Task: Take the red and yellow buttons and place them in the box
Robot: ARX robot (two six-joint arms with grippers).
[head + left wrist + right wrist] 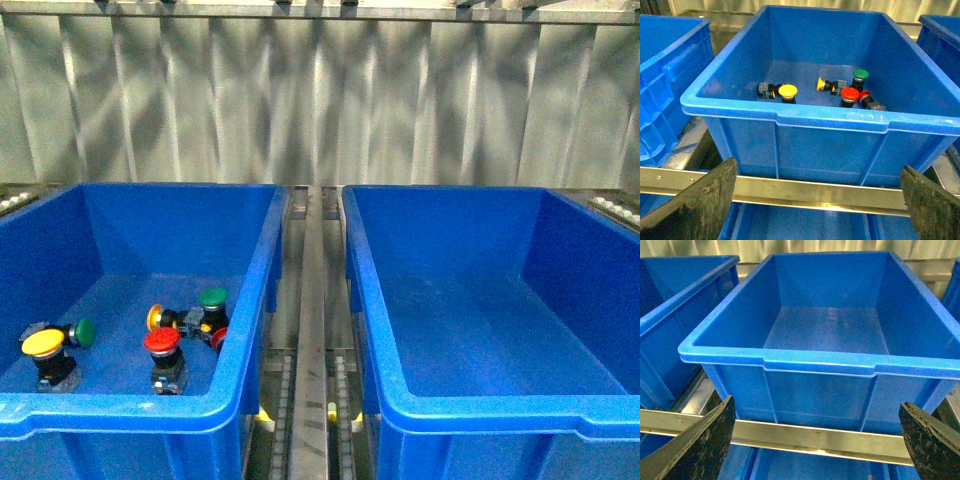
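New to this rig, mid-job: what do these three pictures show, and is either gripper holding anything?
The robot has two arms, each ending in a two-fingered gripper. The front picture looks ahead from its body. The left bin holds push buttons, among them a red button, a yellow button and a green button. The right bin is empty. The other pictures come from wrist cameras. The left gripper hangs open before the button bin, and the right gripper hangs open before the empty bin. Neither holds anything.

Left tool (812,212) jaws spread wide, right tool (812,447) likewise
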